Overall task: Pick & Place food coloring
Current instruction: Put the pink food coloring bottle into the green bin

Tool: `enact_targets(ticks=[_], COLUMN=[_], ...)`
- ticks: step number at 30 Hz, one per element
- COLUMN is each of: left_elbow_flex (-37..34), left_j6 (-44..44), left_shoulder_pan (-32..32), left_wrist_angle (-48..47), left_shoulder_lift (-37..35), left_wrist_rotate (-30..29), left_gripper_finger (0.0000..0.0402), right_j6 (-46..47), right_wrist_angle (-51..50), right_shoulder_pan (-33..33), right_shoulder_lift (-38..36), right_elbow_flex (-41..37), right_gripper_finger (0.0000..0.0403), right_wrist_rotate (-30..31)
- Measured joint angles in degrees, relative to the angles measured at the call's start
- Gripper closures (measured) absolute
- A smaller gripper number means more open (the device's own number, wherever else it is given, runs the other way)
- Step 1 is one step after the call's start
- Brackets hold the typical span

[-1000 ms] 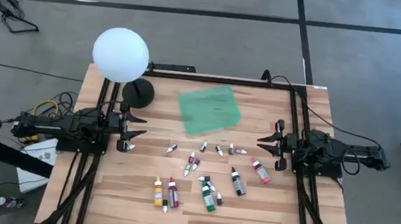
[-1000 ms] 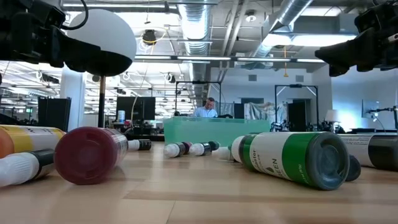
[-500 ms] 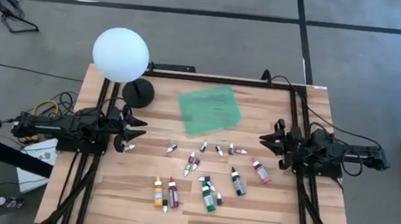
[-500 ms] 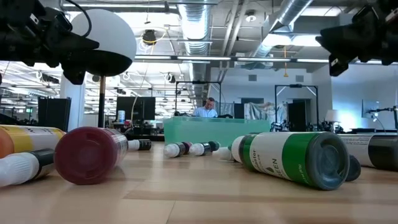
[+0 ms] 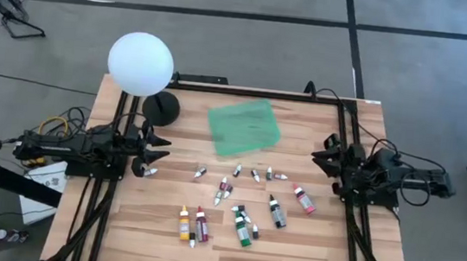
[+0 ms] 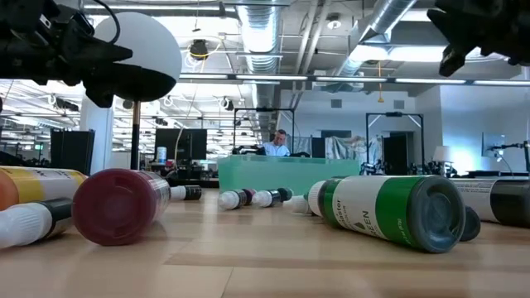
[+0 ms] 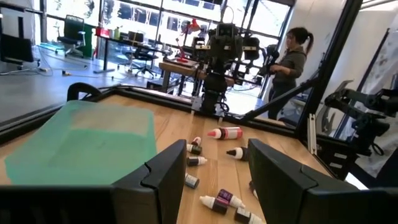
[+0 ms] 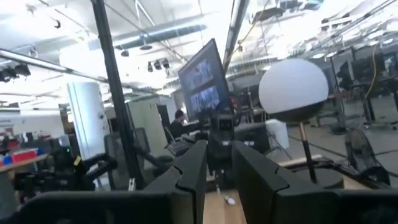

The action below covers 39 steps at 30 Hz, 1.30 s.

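Observation:
The food coloring bottles lie on their sides, scattered over the middle of the wooden table: a yellow one, a red one, a green one, a dark one, a pink one and tiny white-tipped droppers. In the low view the green bottle and the red bottle lie closest. My left gripper hovers open at the table's left edge, pointing level at the bottles. My right gripper is nearly shut at the right edge, raised and tipped upward.
A green bin lies at the far middle of the table. A white globe lamp on a dark round base stands at the far left. A dark frame borders the table. A person stands in the room beyond.
My right gripper has risen and tipped its fingers upward while rolling, drawing back a little toward the table's right edge. My left gripper has rolled about its own axis in place. The bottles have not moved.

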Motion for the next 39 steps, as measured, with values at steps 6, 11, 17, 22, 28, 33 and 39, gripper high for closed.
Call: enact_targets(ticks=[6,11,17,22,28,33,39], left_elbow_flex=[0.01,-0.01,-0.01,-0.01,2.46,10.29,21.06], left_j6=[0.38,-1.04,-1.18,5.10,13.65,16.23,19.49], left_shoulder_pan=[-0.01,0.01,-0.71,-3.54,-5.32,-5.36,-5.36], left_wrist_angle=[1.89,3.00,5.22,12.39,16.27,12.91,5.02], left_shoulder_lift=[-0.01,-0.01,0.01,0.01,0.23,3.61,14.56], left_wrist_rotate=[-0.48,0.46,6.59,10.12,10.69,12.04,12.05], left_gripper_finger=[0.0236,0.0236,0.0236,0.0236,0.0236,0.0236,0.0236], right_j6=[-2.96,-16.04,-25.63,-19.49,-18.16,-18.82,-19.56], right_wrist_angle=[0.69,4.47,4.59,-5.15,-12.63,-14.87,-15.63], right_shoulder_pan=[0.11,0.10,3.63,4.00,4.05,4.05,4.01], right_shoulder_lift=[10.92,22.91,33.11,40.48,49.65,55.13,57.49], right_elbow_flex=[4.23,9.59,18.10,26.68,36.87,42.74,44.03], right_gripper_finger=[0.0333,0.0333,0.0333,0.0333,0.0333,0.0333,0.0333], right_wrist_rotate=[1.72,0.91,-0.50,4.74,7.80,7.81,8.14])
